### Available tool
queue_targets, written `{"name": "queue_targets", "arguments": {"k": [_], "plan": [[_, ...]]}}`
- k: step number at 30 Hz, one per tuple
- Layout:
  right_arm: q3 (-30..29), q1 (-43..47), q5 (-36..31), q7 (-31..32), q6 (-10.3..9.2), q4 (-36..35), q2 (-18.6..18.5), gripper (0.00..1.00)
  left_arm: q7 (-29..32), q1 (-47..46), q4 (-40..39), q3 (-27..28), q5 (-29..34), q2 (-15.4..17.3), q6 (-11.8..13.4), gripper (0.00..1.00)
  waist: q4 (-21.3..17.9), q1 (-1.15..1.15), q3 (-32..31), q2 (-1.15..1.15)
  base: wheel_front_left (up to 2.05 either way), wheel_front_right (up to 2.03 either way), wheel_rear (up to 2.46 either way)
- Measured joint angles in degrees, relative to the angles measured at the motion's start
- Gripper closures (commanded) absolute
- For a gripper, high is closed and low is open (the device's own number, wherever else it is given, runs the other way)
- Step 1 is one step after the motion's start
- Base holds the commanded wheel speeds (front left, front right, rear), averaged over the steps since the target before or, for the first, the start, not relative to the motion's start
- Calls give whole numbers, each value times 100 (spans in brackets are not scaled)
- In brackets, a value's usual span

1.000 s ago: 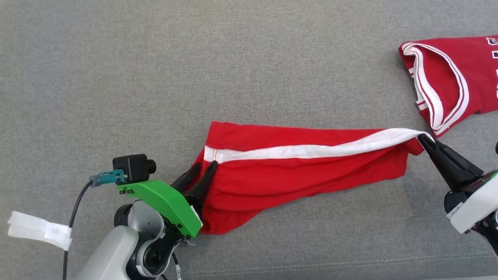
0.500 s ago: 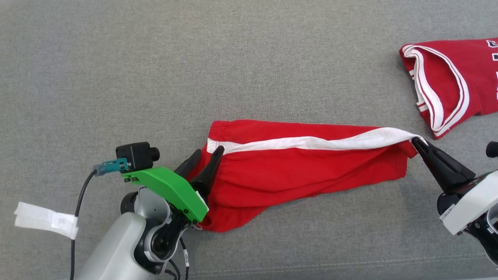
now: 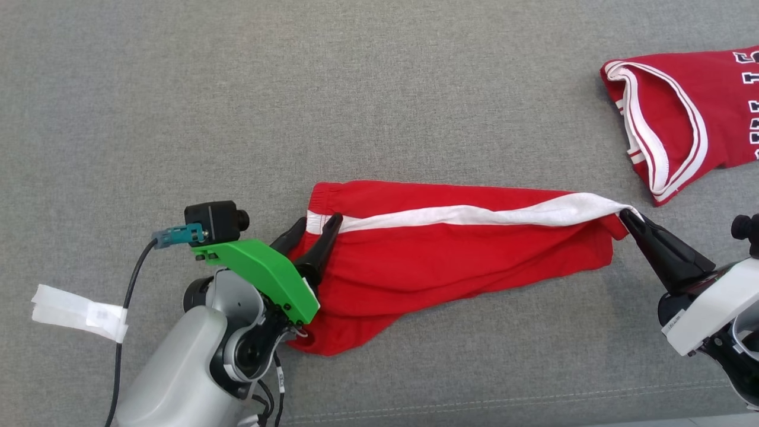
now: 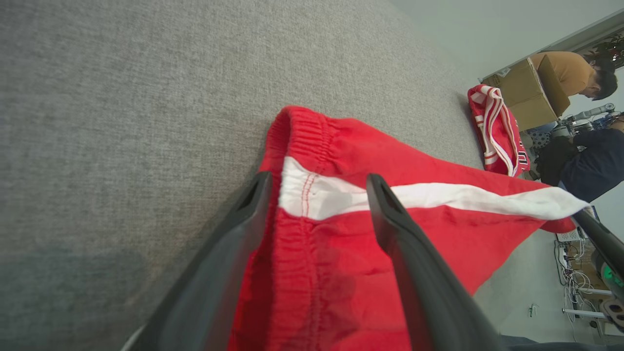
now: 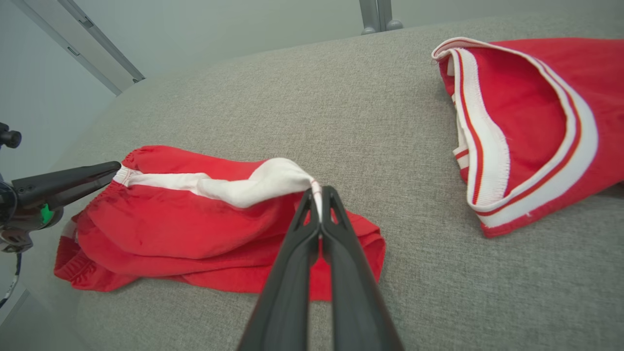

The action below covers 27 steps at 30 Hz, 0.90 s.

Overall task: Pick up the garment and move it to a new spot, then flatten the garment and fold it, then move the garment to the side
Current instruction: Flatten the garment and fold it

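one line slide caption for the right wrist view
Right tool pinching the white-striped corner of red shorts on grey upholstery, red jersey nearby

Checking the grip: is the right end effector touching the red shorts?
Touching. The right wrist view shows the right end effector shut on the red shorts at their white-striped corner.

Our left gripper [image 3: 318, 219] now stands open around the waistband [image 3: 323, 204] of the garment [image 3: 450, 255], which we are about to pinch.
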Motion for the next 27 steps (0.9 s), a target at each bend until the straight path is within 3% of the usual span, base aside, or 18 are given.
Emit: {"name": "queue_targets", "arguments": {"k": [4, 6, 8, 9, 20, 27], "plan": [[2, 0, 0, -18, 0, 31, 29, 100, -1, -49, 145, -3, 55, 1, -32, 4, -19, 0, 9, 0, 0, 0, 0], [4, 0, 0, -26, 0, 55, 32, 100, -1, -69, 166, -8, 55, -5, -40, 50, -25, 0, 13, 0, 0, 0, 0], [4, 0, 0, -45, 0, 74, 36, 100, -1, -85, 183, -20, 55, -24, -89, 75, -28, 0, 17, 0, 0, 0, 0], [3, 0, 0, -45, 0, 86, 36, 100, -1, -95, 198, -24, 55, -38, -89, 100, -28, 0, 18, 0, 0, 0, 0], [-22, -158, -115, -77, 74, 219, 3, 100, 249, -260, 13, -237, 53, -19, -452, 100, 3, 0, -71, 0, 0, 0, 0], [-298, -595, -301, -67, 141, 163, -404, 100, 445, -943, -899, 101, 115, 615, -541, 100, 38, 0, -322, 0, 0, 0, 0]]}}
